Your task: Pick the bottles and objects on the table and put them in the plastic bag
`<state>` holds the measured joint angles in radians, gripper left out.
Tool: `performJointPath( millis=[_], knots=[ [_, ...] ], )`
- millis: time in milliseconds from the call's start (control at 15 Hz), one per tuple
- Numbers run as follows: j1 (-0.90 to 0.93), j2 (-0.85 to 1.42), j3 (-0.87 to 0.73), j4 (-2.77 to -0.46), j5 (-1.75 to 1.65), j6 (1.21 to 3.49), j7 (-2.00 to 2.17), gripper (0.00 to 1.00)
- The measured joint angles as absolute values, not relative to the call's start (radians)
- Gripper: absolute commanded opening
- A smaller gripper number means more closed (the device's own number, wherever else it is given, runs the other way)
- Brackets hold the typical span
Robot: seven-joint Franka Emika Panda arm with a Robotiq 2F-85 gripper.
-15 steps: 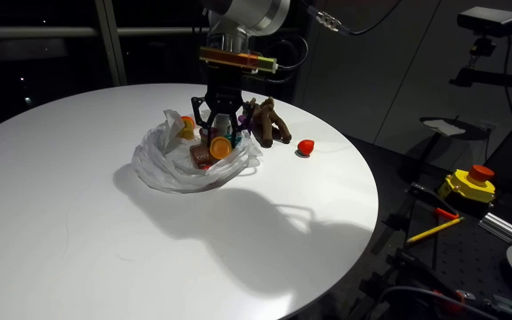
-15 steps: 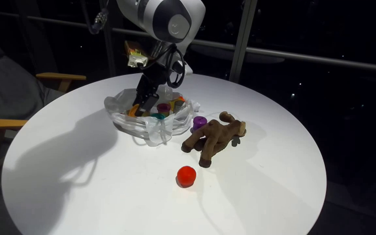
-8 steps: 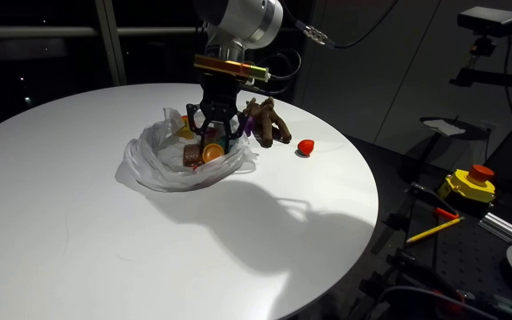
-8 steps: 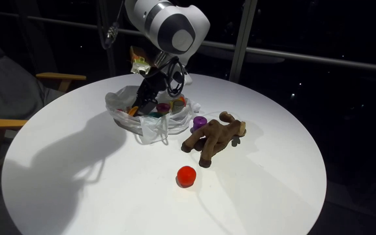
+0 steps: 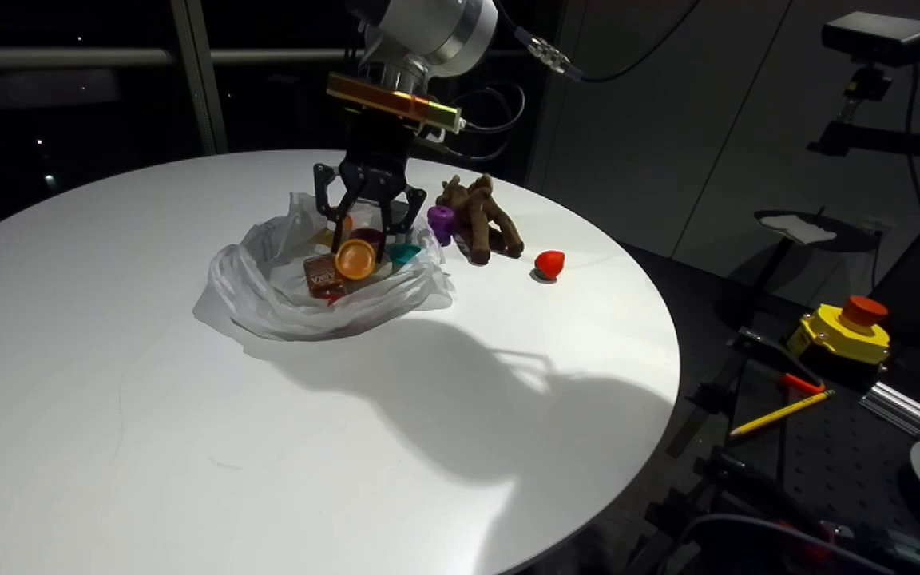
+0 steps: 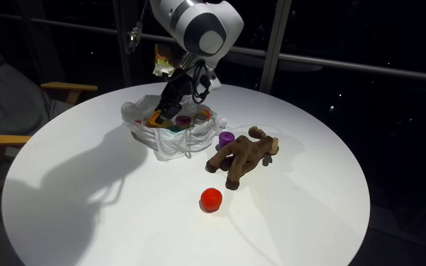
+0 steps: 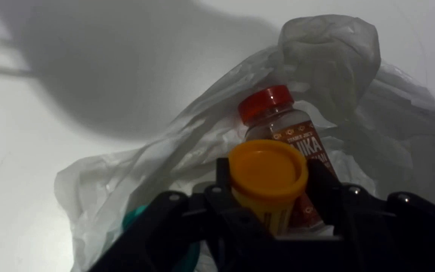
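bottle [image 7: 296, 130], red-capped, in crinkled translucent plastic bag [image 5: 292, 319]; gripper [image 5: 359, 249] clamped on round orange-topped tub [image 7: 267, 172].

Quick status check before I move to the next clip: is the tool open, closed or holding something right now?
Tool: closed, holding the orange-lidded yellow tub between its jaws.

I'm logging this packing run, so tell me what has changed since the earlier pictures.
The tool, gripping the orange-lidded tub, has moved leftward in an exterior view, dipping then rising; the plastic bag and brown-labelled bottle shifted left with it. No fresh grasp or release shows. The brown plush animal, red piece and purple piece stayed put.
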<state>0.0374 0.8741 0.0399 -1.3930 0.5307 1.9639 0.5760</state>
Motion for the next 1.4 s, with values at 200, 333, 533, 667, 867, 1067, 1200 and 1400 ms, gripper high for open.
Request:
performJointPath(
  millis=[200,333,533,667,867,1067,1200,1400],
  knots=[
    [0.014,0.887,0.040,-1.367,0.558,1.964,0.611,0.23],
    [-0.012,0.900,0.039,-1.357,0.585,1.965,0.632,0.23],
    [-0.054,0.921,0.038,-1.343,0.624,1.968,0.652,0.73],
    [-0.074,0.929,0.038,-1.333,0.650,1.969,0.658,0.81],
    [-0.083,0.929,0.039,-1.311,0.680,1.969,0.660,1.00],
    [-0.081,0.928,0.052,-1.284,0.698,1.969,0.661,1.00],
    [-0.071,0.923,0.056,-1.274,0.699,1.969,0.662,1.00],
    [-0.027,0.892,0.034,-1.285,0.647,2.007,0.664,1.00]
  ],
)
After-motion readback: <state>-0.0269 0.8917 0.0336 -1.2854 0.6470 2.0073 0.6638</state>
